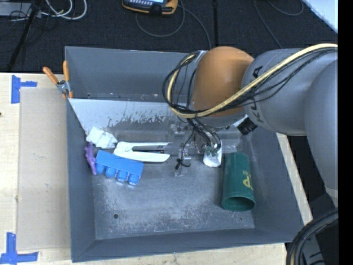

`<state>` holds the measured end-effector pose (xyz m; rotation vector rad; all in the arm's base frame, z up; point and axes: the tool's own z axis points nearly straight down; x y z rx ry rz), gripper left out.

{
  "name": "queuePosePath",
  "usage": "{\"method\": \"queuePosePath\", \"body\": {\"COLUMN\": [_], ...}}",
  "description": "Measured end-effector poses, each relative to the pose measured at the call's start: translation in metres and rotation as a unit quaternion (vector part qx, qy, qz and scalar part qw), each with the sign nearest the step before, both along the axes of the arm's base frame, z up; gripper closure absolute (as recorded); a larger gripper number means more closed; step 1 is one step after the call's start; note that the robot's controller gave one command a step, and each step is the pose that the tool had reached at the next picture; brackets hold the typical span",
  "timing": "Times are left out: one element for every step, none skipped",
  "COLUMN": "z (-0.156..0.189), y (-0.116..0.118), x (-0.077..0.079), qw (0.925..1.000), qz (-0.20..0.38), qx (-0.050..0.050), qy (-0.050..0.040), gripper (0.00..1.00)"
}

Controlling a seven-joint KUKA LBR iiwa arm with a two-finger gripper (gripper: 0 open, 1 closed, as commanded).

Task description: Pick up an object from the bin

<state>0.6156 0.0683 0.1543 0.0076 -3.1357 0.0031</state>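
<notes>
White flat tool [142,151] lies mid-frame, just beside our gripper [182,162], whose opening we cannot tell. We judge nothing grasped yet; next, centre on one thing and close.

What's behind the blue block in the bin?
A white flat tool lies just behind the blue block, a purple piece at its left end. How far that piece runs beneath the block is covered.

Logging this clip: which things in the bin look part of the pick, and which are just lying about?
In play: gripper; white long piece just beside it; grey bin.
Lying about: green cup on its side; blue studded block; purple piece; crumpled white piece.
</notes>
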Motion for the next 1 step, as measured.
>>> {"method": "queuePosePath", "body": {"z": [-0.0056], "y": [0.0345], "x": [0.0002], "qw": [0.9998], "qz": [0.018], "qx": [0.004], "qy": [-0.0031], "gripper": [0.0]}}
